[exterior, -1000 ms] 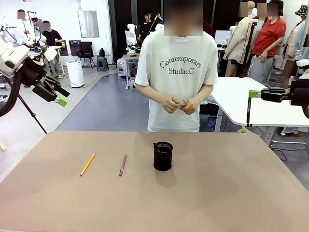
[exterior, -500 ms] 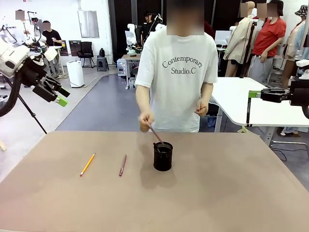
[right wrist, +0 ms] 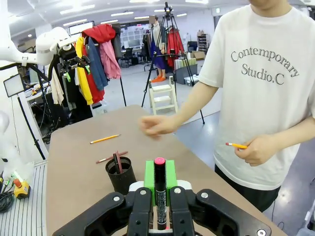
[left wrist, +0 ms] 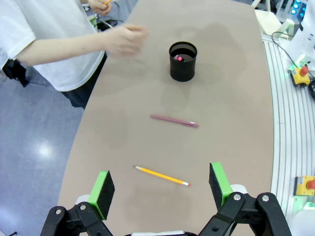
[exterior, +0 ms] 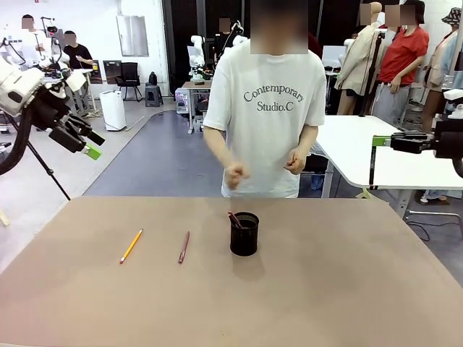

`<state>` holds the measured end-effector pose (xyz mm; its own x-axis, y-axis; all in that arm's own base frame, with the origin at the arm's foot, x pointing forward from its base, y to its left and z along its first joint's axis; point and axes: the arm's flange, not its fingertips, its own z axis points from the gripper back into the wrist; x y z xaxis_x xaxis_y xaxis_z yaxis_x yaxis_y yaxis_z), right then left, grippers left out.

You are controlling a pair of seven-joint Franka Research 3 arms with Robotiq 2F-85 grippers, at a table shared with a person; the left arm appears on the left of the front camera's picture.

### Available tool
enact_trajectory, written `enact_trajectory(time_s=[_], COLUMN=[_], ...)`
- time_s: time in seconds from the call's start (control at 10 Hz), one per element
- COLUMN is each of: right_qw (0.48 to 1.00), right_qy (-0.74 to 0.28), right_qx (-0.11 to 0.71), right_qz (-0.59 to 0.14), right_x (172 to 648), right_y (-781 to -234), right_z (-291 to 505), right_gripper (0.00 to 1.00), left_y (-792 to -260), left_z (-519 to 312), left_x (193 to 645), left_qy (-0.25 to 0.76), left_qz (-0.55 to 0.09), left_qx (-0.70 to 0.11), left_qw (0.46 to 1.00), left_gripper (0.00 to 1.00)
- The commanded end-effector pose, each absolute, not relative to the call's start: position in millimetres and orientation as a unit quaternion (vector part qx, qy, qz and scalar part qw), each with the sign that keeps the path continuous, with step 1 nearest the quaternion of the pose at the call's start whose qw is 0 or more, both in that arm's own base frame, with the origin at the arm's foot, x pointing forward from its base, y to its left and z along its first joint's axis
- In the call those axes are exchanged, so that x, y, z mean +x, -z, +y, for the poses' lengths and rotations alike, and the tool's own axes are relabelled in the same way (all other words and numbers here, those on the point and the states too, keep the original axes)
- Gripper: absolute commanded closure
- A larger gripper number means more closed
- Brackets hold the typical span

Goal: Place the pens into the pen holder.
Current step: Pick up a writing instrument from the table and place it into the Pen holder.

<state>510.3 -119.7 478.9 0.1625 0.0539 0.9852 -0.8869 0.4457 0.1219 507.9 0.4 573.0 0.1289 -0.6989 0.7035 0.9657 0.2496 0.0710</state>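
Note:
The black mesh pen holder (exterior: 244,233) (left wrist: 183,61) (right wrist: 121,175) stands mid-table with a black pen and a reddish-brown pen (exterior: 234,219) (right wrist: 117,162) sticking out of it. Left of it, an orange-yellow pen (exterior: 131,246) (left wrist: 161,175) (right wrist: 104,139) and a reddish-brown pen (exterior: 184,246) (left wrist: 174,121) (right wrist: 110,157) lie flat. My left gripper (exterior: 90,144) (left wrist: 161,186) hangs open, high off the table's left side. My right gripper (exterior: 376,140) (right wrist: 159,172) is raised at the far right, shut on a dark pen with a pink end (right wrist: 159,196). The person holds an orange pen (right wrist: 236,145).
The person stands at the far edge behind the holder, one fist (exterior: 236,175) raised above it, the other hand (exterior: 295,160) at the waist. A white table (exterior: 362,148) stands beyond on the right. The brown tabletop (exterior: 347,289) is bare on the right and at the front.
The person's hand reached down, let a reddish-brown pen drop into the holder, and has pulled back up. Both arms stayed still.

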Motion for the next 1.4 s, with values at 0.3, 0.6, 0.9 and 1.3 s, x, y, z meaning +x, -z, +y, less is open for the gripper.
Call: enact_trajectory(time_s=[0.3, 0.6, 0.9, 1.3], right_qw=[0.662, 0.662, 0.662, 0.662], right_qy=[-0.356, -0.356, -0.356, -0.356], right_qx=[0.387, 0.387, 0.387, 0.387], right_qz=[-0.534, -0.534, -0.534, -0.534], right_x=[510.7, 510.7, 510.7, 510.7], right_y=[-481.6, -481.6, -481.6, -481.6], right_z=[-117.4, -117.4, -117.4, -117.4], right_gripper=[1.0, 1.0, 1.0, 1.0], left_y=[-574.0, -574.0, -574.0, -574.0], left_z=[0.4, 0.4, 0.4, 0.4], left_x=[507.4, 507.4, 507.4, 507.4], left_qy=[0.577, 0.577, 0.577, 0.577], left_qz=[-0.322, -0.322, -0.322, -0.322], left_qx=[-0.21, -0.21, -0.21, -0.21], left_qw=[0.72, 0.72, 0.72, 0.72], left_gripper=[0.0, 0.0, 0.0, 0.0])
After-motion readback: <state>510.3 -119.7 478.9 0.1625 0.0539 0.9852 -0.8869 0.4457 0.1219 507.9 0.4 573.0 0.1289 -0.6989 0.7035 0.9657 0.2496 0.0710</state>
